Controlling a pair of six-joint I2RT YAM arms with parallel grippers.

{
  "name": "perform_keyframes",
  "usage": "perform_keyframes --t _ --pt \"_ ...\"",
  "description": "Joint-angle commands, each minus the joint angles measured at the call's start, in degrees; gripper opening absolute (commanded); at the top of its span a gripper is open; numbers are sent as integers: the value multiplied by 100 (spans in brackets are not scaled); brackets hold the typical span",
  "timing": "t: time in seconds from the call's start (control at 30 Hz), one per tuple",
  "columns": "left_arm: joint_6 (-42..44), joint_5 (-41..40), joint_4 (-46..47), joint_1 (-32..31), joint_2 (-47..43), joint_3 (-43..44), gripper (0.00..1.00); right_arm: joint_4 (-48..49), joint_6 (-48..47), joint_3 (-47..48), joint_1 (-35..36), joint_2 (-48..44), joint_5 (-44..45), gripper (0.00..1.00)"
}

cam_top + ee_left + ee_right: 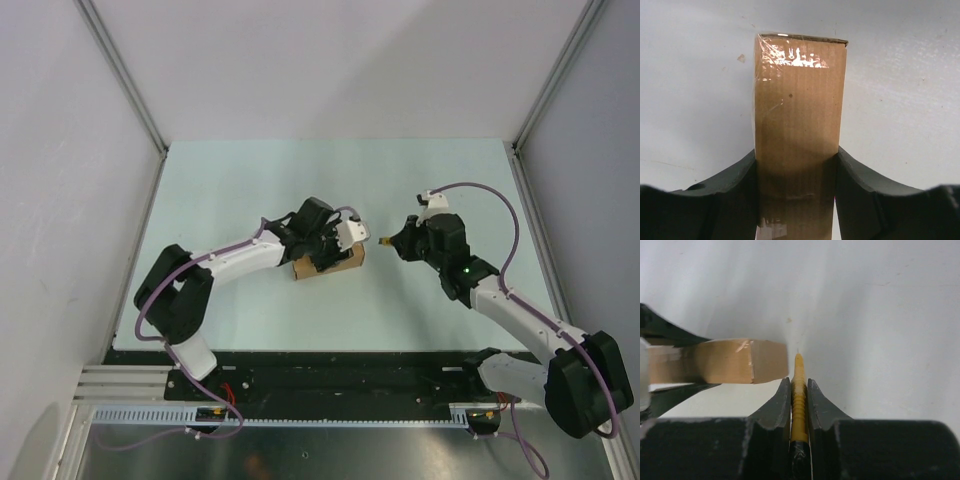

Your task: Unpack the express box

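"Was there any writing on the express box [797, 125]?"

"I couldn't tell, because the clear tape at its far end glared white. The box lay flat near the middle of the pale green surface [250, 180]."

"And the arms?"

"The left arm bent in from the left. The left fingers [740, 180] pressed against both sides of the box, gripping it. The right arm reached in from the right. The right fingers [777, 405] were clamped tight on a yellow utility knife [798, 390], its tip just beside the box's end, apart from it."

"And the room?"

"Plain grey walls [300, 70] on three sides."
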Motion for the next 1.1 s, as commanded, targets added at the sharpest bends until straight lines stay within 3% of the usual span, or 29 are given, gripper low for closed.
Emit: perform_keyframes --t 0.0,0.33,0.53,1.07 --pt "649 210 -168 -14 -84 -198 46 596 -36 -110 -20 -316 -950 0" --pt "649 236 -98 -14 -57 -523 45 1352 588 -163 7 -53 -951 0" --pt "518 262 -89 -14 -48 -505 45 1344 650 -154 33 18 -1056 0" --pt "526 359 -98 -14 -92 -576 45 1001 474 -154 227 -211 -292 0"
